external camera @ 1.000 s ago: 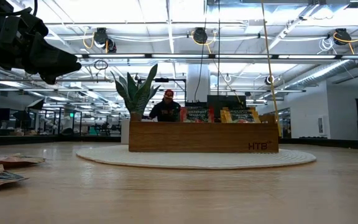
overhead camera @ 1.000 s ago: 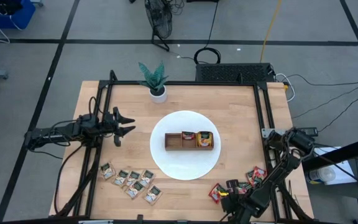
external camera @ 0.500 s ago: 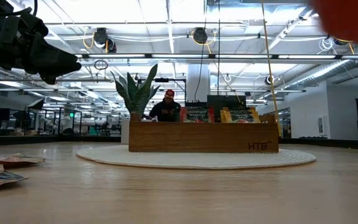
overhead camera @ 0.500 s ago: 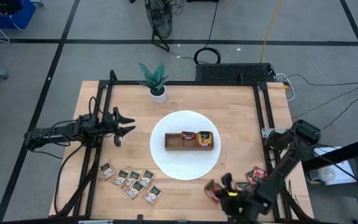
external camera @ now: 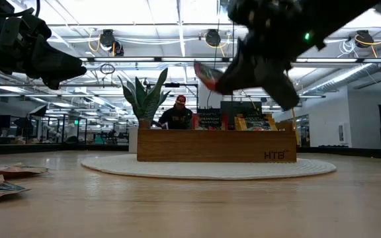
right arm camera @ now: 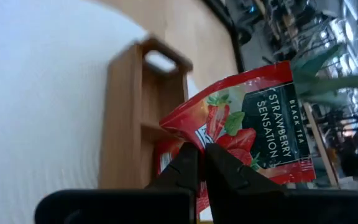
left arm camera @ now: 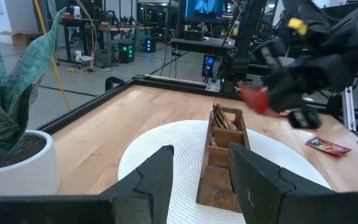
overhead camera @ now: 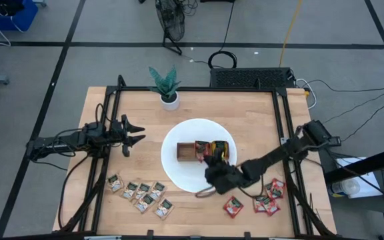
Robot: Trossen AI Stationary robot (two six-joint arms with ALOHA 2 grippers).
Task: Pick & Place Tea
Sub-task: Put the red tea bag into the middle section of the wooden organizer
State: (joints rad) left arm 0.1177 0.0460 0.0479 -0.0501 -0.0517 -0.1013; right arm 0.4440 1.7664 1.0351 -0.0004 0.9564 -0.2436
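Right pincer [right arm camera: 197,163], its fingers pressed together on a corner of a red square strawberry black tea sachet [right arm camera: 247,118], carries the sachet in the air above the brown three-compartment wooden tray [overhead camera: 187,152]; in the high view the right pincer hangs over the tray's middle and near edge. That tray sits on a round white mat [overhead camera: 179,173] at the middle of the wooden table [overhead camera: 259,113], with red sachets in its middle compartment, orange-yellow ones at its right and the left compartment seemingly empty. More red sachets [overhead camera: 255,203] lie on the table near its right front corner, and beige-and-green sachets [overhead camera: 141,193] lie scattered at the left front. Left pincer [overhead camera: 133,134] waits spread open at the table's left side, holding nothing. A potted green plant [overhead camera: 165,85] stands at the far edge. Judging by this, the carry is nearly done; the next move calls for lining the sachet over the red compartment, lowering and letting go.
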